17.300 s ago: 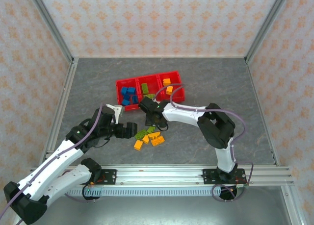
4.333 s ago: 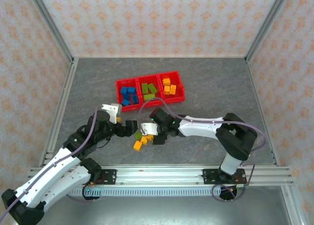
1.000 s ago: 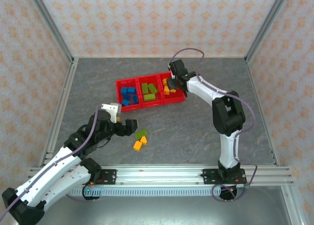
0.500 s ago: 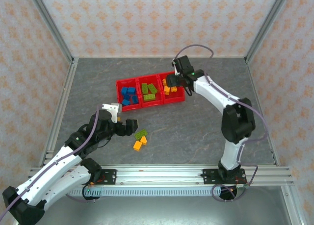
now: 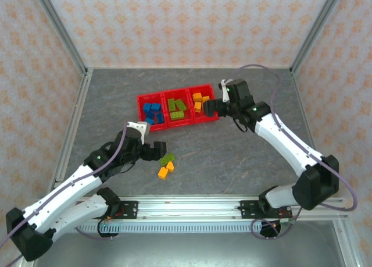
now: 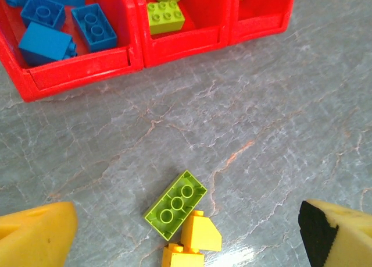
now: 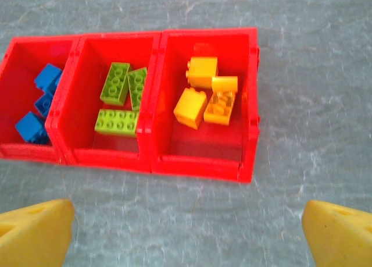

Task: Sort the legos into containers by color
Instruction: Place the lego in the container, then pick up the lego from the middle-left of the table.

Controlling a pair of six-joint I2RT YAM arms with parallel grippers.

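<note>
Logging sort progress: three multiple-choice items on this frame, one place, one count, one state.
1. Loose lime green brick lies: A in a bin; B on the table before the red bins; C in right jaws.
2. Bricks loose on the table: A one; B six; C three.
3. Jaws of the left gripper: A open, empty; B shut on a blue brick; C shut on a bin wall.
B: it lies on grey tabletop. C: one green, two orange-yellow bricks. A: jaws spread, nothing between.
</note>
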